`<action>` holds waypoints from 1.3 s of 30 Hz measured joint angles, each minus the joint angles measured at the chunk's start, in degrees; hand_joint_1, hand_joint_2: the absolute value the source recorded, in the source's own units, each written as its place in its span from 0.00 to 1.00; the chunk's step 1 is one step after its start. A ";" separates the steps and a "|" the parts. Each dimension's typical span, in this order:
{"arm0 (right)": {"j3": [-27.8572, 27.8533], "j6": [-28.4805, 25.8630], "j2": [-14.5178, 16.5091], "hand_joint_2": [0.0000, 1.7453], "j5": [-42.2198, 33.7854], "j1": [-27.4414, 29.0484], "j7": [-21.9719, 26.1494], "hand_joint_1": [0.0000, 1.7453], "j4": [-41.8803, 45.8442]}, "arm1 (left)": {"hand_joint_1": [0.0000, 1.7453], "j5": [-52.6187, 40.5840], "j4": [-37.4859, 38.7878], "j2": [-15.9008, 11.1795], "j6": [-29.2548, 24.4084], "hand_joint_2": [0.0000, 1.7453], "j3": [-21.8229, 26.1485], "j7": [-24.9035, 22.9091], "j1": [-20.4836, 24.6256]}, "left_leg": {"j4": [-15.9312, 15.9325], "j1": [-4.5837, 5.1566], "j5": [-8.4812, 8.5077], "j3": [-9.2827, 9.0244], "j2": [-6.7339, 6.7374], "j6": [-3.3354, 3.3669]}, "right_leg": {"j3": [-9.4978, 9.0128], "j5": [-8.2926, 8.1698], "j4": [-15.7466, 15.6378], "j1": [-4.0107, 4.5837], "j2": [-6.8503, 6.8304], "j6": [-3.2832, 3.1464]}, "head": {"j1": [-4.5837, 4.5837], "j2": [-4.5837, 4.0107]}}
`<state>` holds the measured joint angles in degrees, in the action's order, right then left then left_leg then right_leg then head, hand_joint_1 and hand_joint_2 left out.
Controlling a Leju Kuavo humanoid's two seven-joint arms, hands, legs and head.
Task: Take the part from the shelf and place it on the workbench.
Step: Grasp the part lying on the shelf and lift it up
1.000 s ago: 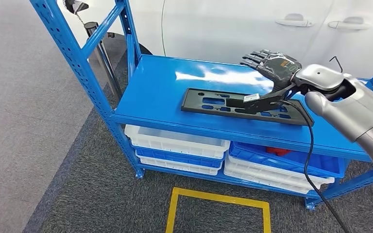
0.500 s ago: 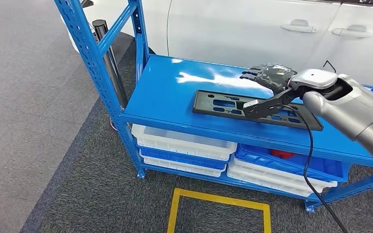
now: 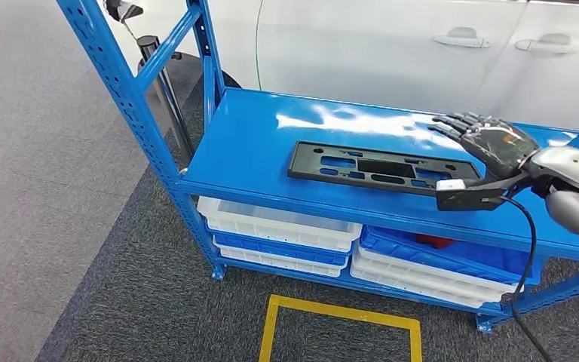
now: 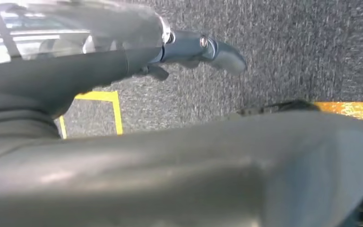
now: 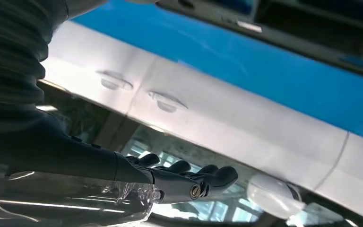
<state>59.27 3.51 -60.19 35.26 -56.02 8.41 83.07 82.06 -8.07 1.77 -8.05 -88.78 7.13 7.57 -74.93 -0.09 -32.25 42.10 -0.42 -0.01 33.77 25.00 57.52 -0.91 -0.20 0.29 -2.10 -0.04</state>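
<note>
The part is a long flat black plate with cut-outs, lying flat on the top board of the blue shelf, near its front edge. My right hand hovers just past the part's right end with fingers stretched out and apart, holding nothing. The right wrist view shows the same hand with its fingers extended towards a white car. My left hand hangs over grey carpet with a finger extended and nothing in it.
White and blue bins fill the lower shelf levels, and one blue bin holds a red object. A white car stands close behind the shelf. A blue upright post rises at the left. A yellow floor marking lies in front, and a black cable hangs from my right wrist.
My right hand has moved right, from above the part's right half to beyond its right end. The part lies where it was. The camera has shifted slightly.
</note>
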 joint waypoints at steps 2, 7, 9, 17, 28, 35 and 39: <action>-3.63 -1.57 -1.25 1.00 0.74 5.73 -0.35 0.00 1.22 | 0.00 0.02 0.00 -0.01 0.00 0.00 0.00 -0.02 0.08 | 5.31 -0.08 3.20 -2.80 0.01 0.18 | -0.20 0.13 0.03 0.00 0.03 0.18 | 0.00 0.00; -14.71 -2.81 -3.26 1.00 2.55 18.41 0.32 0.00 4.35 | 0.00 0.51 0.00 -0.02 -0.21 0.00 0.00 -0.01 0.33 | 16.46 0.35 6.51 -8.56 -0.10 1.51 | -0.42 0.30 0.03 0.15 0.13 1.58 | 0.00 0.00; -18.63 -2.61 -3.45 1.00 3.48 22.01 1.33 0.00 5.31 | 0.00 0.58 0.00 -0.02 -0.34 0.00 0.00 0.02 0.26 | 17.00 0.33 6.86 -8.76 -0.07 2.25 | -0.36 0.66 0.28 -0.12 0.13 2.24 | 0.01 0.00; -29.76 -2.67 -2.67 1.00 9.09 33.17 3.24 0.00 7.37 | 0.00 0.04 0.00 0.03 -0.04 0.00 0.00 0.32 0.39 | 17.37 0.43 7.21 -8.86 -0.16 2.94 | 4.88 4.91 11.97 -0.45 0.12 3.17 | 0.00 0.00; -34.79 -6.79 8.21 1.00 22.62 36.74 4.80 0.00 5.46 | 0.00 -0.60 0.00 0.24 0.14 0.00 0.00 0.43 1.30 | 5.68 0.39 0.56 -3.76 0.06 0.18 | -0.66 0.39 -0.20 -0.11 0.10 -0.13 | 0.00 0.00; -34.65 -7.74 13.55 1.00 24.85 37.26 4.88 0.00 2.77 | 0.00 -0.87 0.00 0.26 0.16 0.00 0.00 0.41 1.22 | 14.64 0.50 6.25 -8.11 0.04 0.99 | -0.86 0.52 -0.11 0.12 0.17 0.20 | 0.00 0.00; -34.28 -8.10 15.62 1.00 25.70 36.61 5.27 0.00 0.64 | 0.00 -1.13 0.00 0.26 0.16 0.00 0.00 0.37 1.33 | 17.53 0.74 6.94 -9.13 -0.01 1.95 | -0.58 0.44 -0.13 0.05 0.19 1.52 | 0.00 0.00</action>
<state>25.00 -4.58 -44.57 60.96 -19.41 13.69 83.71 80.94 -8.07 2.03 -7.89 -88.78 7.50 8.90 -57.39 0.66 -25.31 32.97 -0.43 1.94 33.18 25.44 57.39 -0.87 -0.01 1.81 -2.10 -0.04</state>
